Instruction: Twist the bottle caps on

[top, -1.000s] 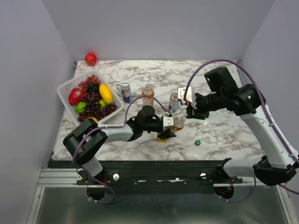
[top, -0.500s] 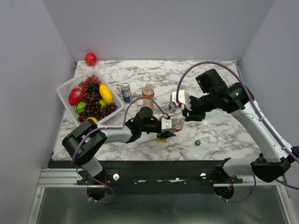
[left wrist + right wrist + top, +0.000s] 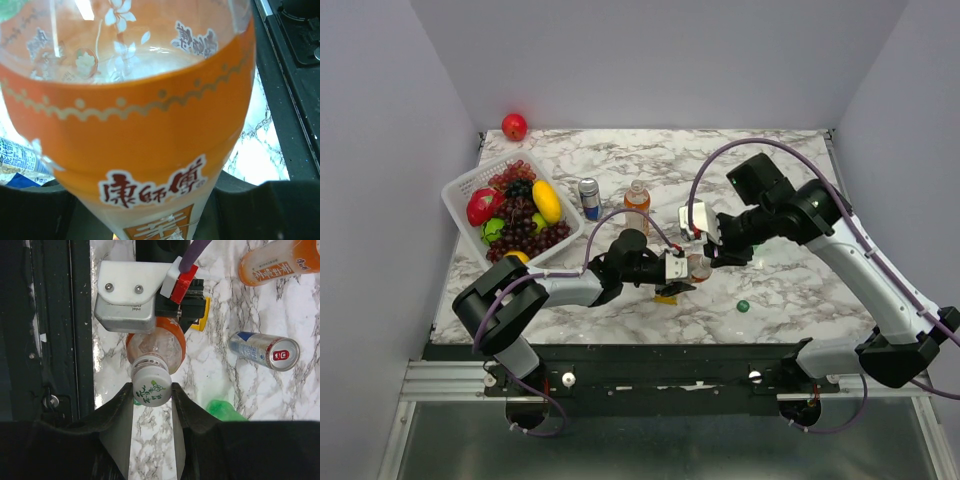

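Though largely cut off, orange bottle (image 3: 145, 145) between left fingers (image 3: 30, 212)

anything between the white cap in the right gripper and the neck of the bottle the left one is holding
Nothing visible. The white cap, pinched in the right gripper, sits right at the neck of the orange bottle that the left gripper clamps. The can is off to the side.

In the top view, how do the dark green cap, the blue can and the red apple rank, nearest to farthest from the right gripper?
1. dark green cap, just below and a little right of the right gripper.
2. blue can, left, beside the fruit basket.
3. red apple, far left corner.
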`<state>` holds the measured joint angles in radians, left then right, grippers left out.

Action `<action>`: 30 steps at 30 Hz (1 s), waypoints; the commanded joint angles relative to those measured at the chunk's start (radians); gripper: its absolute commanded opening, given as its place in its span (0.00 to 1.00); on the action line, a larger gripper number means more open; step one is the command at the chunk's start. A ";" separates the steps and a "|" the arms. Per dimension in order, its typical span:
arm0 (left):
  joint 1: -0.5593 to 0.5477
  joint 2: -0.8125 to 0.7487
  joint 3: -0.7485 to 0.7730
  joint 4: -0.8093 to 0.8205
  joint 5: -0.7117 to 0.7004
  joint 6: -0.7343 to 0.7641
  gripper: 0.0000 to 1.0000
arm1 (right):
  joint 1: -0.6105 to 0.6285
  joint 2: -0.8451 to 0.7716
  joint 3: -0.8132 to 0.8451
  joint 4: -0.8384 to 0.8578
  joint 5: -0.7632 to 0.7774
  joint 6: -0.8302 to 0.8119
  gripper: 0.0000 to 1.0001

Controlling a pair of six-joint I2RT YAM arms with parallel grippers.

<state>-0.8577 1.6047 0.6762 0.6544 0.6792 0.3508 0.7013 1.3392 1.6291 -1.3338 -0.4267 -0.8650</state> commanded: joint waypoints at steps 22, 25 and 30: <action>-0.003 -0.038 0.013 0.137 -0.070 -0.090 0.00 | 0.035 -0.028 -0.107 -0.079 0.039 0.156 0.27; -0.003 -0.043 0.006 0.155 -0.095 -0.095 0.00 | 0.032 -0.032 -0.124 -0.041 0.046 0.237 0.27; -0.003 -0.054 0.000 0.186 -0.136 -0.096 0.00 | 0.033 -0.035 -0.161 -0.007 0.088 0.342 0.26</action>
<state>-0.8635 1.6047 0.6567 0.6525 0.6231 0.2897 0.7193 1.3003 1.5261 -1.2606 -0.3630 -0.6617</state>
